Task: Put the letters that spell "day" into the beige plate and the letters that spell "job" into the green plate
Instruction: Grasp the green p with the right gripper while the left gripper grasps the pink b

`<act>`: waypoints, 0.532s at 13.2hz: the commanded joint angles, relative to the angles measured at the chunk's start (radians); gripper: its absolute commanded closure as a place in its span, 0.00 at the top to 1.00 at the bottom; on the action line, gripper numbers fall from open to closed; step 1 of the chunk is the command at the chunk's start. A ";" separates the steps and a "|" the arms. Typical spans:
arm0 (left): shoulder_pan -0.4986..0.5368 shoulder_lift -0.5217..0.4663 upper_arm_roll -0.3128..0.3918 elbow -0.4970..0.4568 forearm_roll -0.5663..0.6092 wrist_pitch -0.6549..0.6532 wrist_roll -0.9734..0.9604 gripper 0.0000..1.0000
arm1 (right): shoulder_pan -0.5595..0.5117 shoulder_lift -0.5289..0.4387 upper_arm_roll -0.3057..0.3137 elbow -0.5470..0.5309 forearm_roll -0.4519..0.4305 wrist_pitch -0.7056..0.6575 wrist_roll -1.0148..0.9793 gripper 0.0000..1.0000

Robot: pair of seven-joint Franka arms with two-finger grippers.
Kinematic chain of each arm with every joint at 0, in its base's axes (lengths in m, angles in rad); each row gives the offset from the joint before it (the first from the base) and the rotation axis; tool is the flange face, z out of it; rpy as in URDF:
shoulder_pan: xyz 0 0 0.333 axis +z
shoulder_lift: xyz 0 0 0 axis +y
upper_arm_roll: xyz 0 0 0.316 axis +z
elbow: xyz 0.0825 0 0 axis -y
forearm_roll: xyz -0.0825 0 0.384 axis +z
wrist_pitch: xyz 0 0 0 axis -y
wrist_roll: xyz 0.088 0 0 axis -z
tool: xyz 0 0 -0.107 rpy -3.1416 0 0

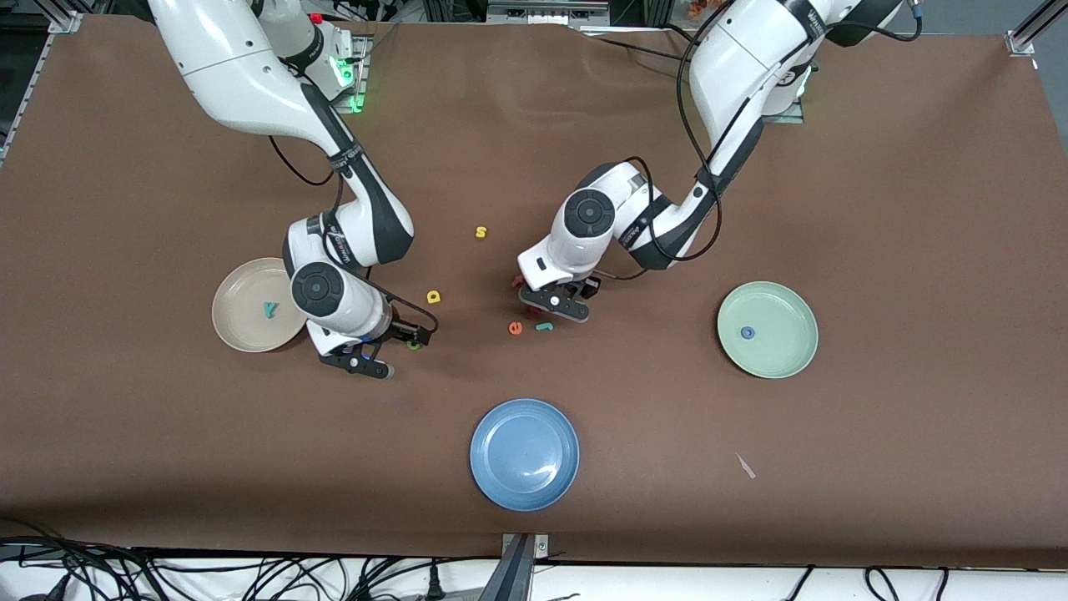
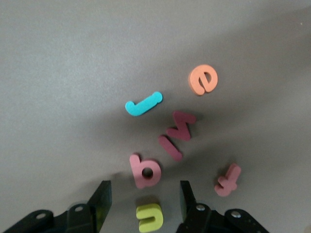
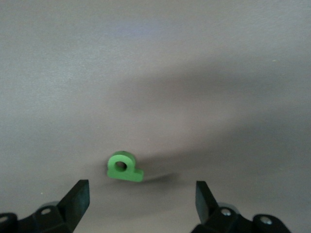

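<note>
1. The "y" letter (image 1: 269,310) lay in the beige plate (image 1: 236,313) toward the right arm's end of the table.
2. The "o" letter (image 1: 748,332) lay in the green plate (image 1: 784,351) toward the left arm's end.
3. The blue plate (image 1: 524,453) sat nearest the front camera, between them.
4. The "e" letter (image 1: 516,328) lay just beside the "j" letter (image 1: 544,326).

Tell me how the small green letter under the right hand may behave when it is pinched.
The green letter looks like thick flat foam, so probably very light and slightly squashy. Lying flat on the brown table, it should not roll, but may slide. The right hand hangs open over it.
</note>
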 commanded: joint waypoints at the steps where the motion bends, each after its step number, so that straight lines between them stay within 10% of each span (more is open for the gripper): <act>1: -0.033 0.028 0.029 0.047 0.062 -0.003 -0.023 0.63 | 0.013 0.048 -0.001 0.060 0.015 -0.001 0.020 0.94; 7: -0.055 0.057 0.034 0.054 0.110 -0.001 -0.064 0.63 | 0.018 0.064 -0.001 0.060 0.015 0.004 0.020 0.75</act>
